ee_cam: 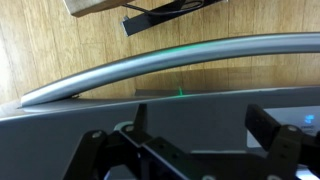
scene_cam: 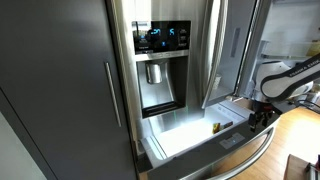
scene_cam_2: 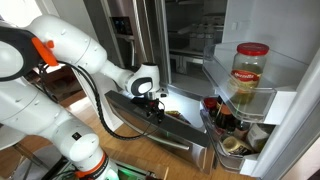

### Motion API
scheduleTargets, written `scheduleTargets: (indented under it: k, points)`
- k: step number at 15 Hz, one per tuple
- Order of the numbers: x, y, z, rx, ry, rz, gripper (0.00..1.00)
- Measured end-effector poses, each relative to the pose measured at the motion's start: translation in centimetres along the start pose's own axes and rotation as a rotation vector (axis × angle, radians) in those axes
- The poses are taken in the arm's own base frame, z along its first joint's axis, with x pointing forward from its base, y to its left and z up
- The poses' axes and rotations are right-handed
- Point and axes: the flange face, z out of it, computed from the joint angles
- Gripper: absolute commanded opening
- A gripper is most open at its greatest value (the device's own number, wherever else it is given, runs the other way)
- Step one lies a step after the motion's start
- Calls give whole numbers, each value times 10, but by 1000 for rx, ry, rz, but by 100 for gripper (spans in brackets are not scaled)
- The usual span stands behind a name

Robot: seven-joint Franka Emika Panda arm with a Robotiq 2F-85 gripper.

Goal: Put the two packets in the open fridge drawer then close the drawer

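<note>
One packet [scene_cam: 215, 126] in an exterior view

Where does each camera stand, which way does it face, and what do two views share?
Exterior view: before the fridge, facing the open drawer; arm at right.
Exterior view: beside the open door, facing its jar; arm at left.
Wrist view: above the drawer handle, looking down; gripper at bottom.
Both exterior views show the arm.
</note>
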Motion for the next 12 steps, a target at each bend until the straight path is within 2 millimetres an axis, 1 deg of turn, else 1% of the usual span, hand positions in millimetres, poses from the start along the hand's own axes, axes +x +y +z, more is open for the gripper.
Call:
scheduleTargets:
  k: [4, 7, 10, 12]
  points:
    - [-6, 23, 24, 10, -64, 62, 100]
    - [-10, 34, 41, 18, -105, 93, 100]
    - [-10, 42, 51, 31, -104, 113, 100]
    - [-6, 48, 55, 25, -68, 127, 100]
